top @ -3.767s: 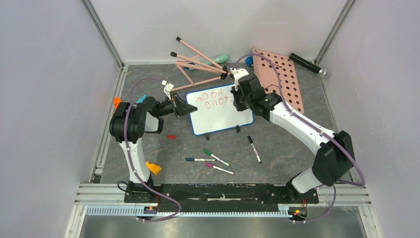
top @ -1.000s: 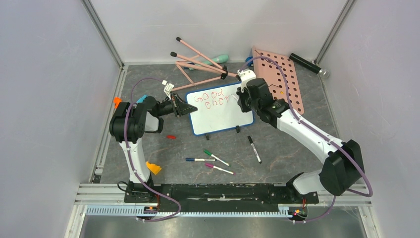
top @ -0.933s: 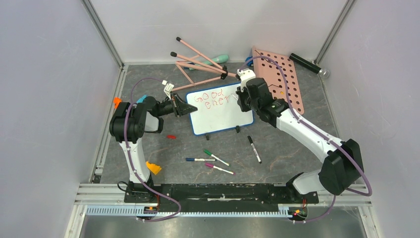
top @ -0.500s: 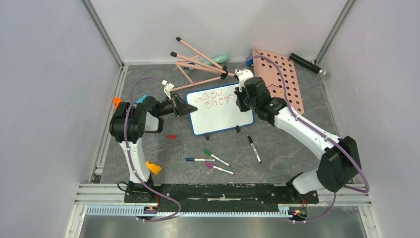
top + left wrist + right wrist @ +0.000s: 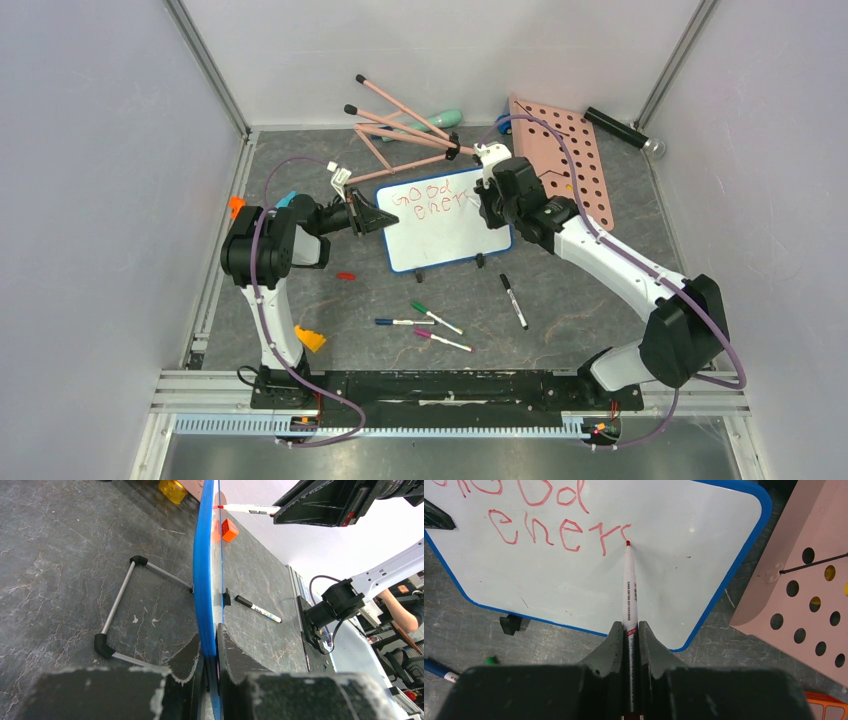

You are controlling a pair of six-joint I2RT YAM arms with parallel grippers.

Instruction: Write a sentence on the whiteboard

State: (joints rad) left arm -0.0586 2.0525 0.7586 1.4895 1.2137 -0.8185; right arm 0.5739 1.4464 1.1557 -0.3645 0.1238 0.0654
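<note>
The whiteboard (image 5: 445, 240), white with a blue rim, stands tilted on its little black feet. My left gripper (image 5: 378, 218) is shut on its left edge; in the left wrist view the blue rim (image 5: 205, 580) runs between the jaws of the left gripper (image 5: 209, 630). My right gripper (image 5: 630, 627) is shut on a red marker (image 5: 629, 585). The marker's tip rests on the whiteboard (image 5: 574, 585) just below a short hooked stroke. The sentence (image 5: 554, 532) reads "good" above "ener" in red.
A pink pegboard panel (image 5: 565, 160) lies right of the board, pink sticks (image 5: 405, 130) behind it. Black (image 5: 513, 300), green (image 5: 435, 317), blue (image 5: 400, 322) and purple (image 5: 442, 341) markers lie in front. A red cap (image 5: 345, 275) and an orange piece (image 5: 309, 339) sit near the left arm.
My right gripper with the marker has shifted slightly left across the board and its elbow has swung in a little. The left gripper and board have stayed put.
</note>
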